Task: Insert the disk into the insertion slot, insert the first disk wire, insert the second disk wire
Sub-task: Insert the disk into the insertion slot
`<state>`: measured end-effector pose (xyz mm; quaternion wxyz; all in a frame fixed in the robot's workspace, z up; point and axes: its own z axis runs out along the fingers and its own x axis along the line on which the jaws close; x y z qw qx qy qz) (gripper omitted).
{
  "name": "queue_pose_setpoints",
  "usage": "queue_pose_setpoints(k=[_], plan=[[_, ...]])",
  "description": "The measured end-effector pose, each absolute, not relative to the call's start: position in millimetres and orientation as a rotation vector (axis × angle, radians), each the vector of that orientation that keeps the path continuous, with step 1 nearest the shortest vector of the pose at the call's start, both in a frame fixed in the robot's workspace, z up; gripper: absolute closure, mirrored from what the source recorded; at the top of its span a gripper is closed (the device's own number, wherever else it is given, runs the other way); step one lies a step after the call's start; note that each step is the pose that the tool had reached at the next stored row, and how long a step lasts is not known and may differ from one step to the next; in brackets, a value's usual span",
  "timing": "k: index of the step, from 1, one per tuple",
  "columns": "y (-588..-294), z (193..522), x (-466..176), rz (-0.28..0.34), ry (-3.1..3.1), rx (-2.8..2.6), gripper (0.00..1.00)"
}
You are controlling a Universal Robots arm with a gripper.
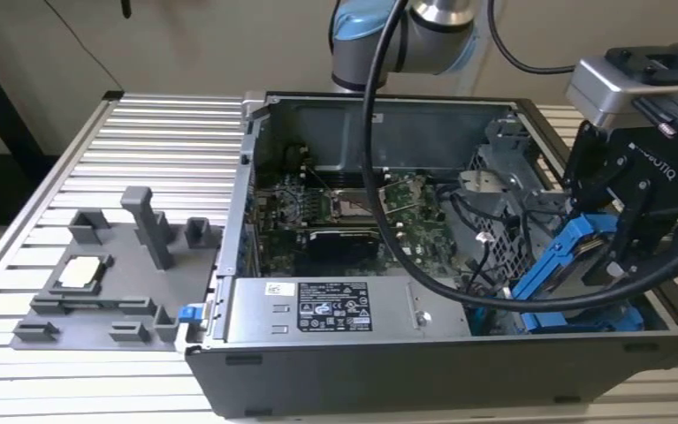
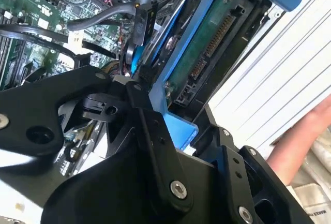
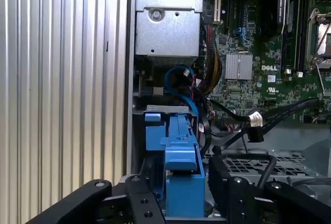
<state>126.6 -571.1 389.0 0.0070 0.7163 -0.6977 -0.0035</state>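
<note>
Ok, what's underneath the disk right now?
In the exterior view the disk, with the part-open gripper around it, rests in the insertion slot, whose blue rails show below it. The slot's inside is hidden by the disk and gripper.

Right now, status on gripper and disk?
Gripper part open around disk. Disk in slot. Black cables close beside it.

Looks like a robot lab: an open computer case (image 1: pixel 433 371) on a ribbed metal counter (image 1: pixel 162 132), a robot arm (image 1: pixel 404 35) above, grey part holders (image 1: pixel 115 265) beside.
</note>
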Motion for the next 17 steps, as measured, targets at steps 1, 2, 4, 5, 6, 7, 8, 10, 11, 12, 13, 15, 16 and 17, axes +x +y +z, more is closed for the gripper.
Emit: queue_pose_setpoints(k=[1, 2, 4, 5, 6, 7, 8, 10, 11, 12, 13, 15, 16, 17], plan=[[-571.1, 389.0, 126.6, -0.011, -2.183, 2.241, 0.48], [-571.1, 388.9, 126.5, -0.012, -2.183, 2.241, 0.54], [-571.0, 388.9, 126.5, -0.013, -2.183, 2.241, 0.6], [-571.2, 388.8, 126.5, -0.013, -2.183, 2.241, 0.66], [-571.8, 388.8, 126.5, -0.014, -2.184, 2.242, 0.66], [-572.8, 388.8, 126.5, -0.014, -2.184, 2.242, 0.68], [-574.0, 388.8, 126.6, -0.014, -2.184, 2.242, 0.68], [-575.0, 388.8, 126.5, -0.019, -2.186, 2.244, 0.68], [-575.2, 389.0, 126.4, -0.03, -2.191, 2.249, 0.68], [-575.1, 388.7, 126.1, -0.04, -2.195, 2.254, 0.68], [-575.1, 388.6, 125.9, -0.044, -2.198, 2.257, 0.68], [-575.0, 388.7, 125.5, -0.047, -2.2, 2.259, 0.68], [-575.0, 388.6, 125.0, -0.046, -2.201, 2.26, 0.68], [-575.0, 388.3, 124.2, -0.044, -2.202, 2.261, 0.68]])
